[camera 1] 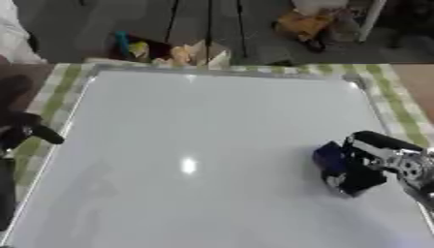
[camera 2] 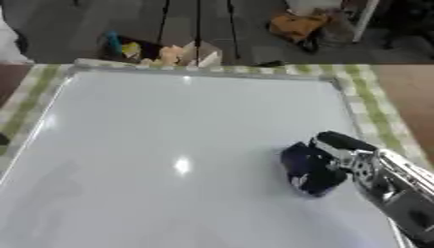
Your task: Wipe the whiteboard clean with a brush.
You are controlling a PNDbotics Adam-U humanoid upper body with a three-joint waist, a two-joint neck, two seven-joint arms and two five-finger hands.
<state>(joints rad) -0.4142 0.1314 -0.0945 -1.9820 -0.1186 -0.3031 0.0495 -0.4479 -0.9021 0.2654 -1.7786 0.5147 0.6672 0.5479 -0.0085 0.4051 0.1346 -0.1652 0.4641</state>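
Reaching in from the right, the right hand [camera 2: 339,162] curls around a blue brush [camera 2: 303,167] on the whiteboard [camera 2: 169,145].

head stereo pair | looking down, close | both views share whiteboard [camera 1: 195,145]

text: none legible | labels: none | whiteboard [camera 1: 195,145]: no readable marks

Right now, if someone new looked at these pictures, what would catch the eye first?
First, the large whiteboard, which fills most of the view and looks blank, with a bright glare spot near its middle. Then the right hand at the board's right side, curled round a dark blue brush that rests on the surface. The left hand shows dark at the left edge.
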